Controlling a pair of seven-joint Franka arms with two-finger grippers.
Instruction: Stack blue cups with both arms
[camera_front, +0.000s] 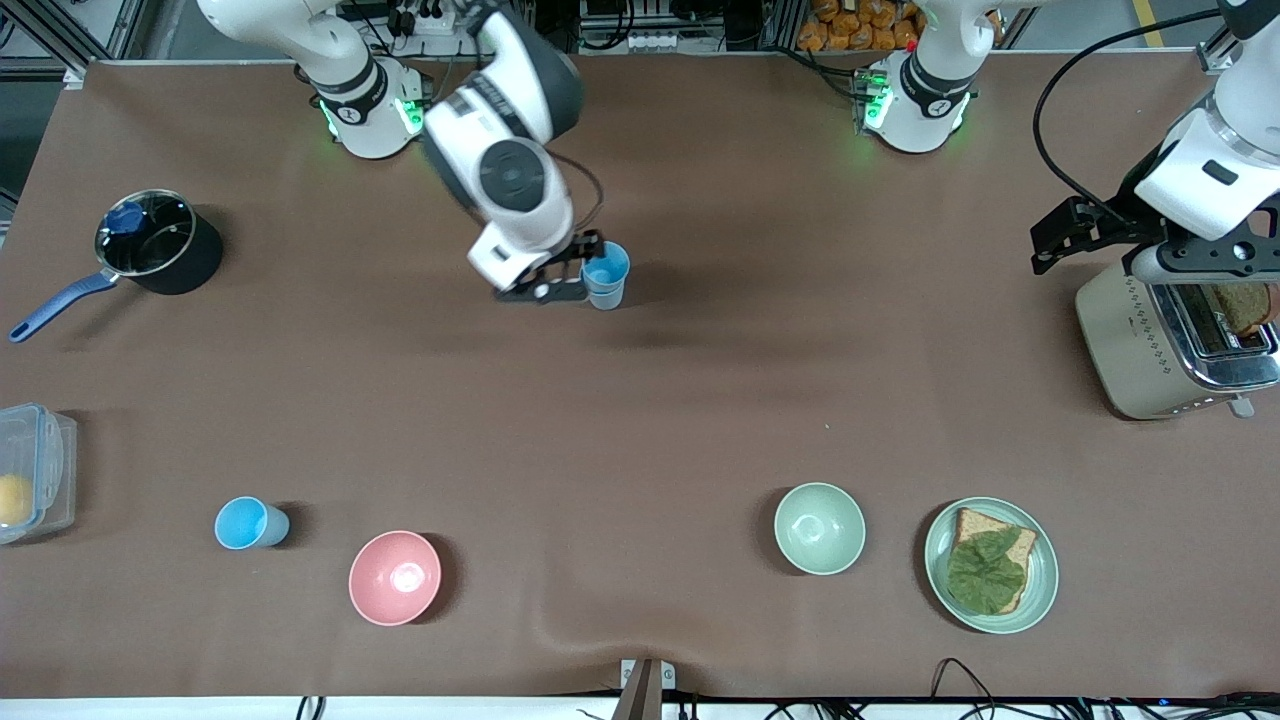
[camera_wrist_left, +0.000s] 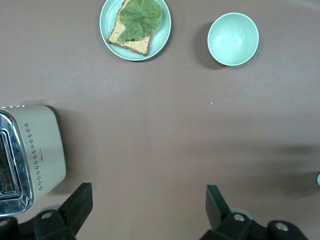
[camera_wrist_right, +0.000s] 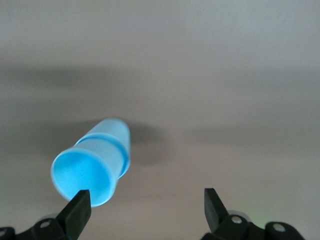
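A small tapered sky-blue plastic cup (camera_front: 250, 523) is standing upright near the surface's front edge, toward the right arm's end. Another blue cup, seemingly two already nested (camera_front: 606, 276), is standing mid-surface, just beside the right end effector (camera_front: 572, 278), whose fingers are spread and gripping nothing. The left end effector (camera_front: 1085, 228) is waiting open over the toaster (camera_front: 1150, 340).
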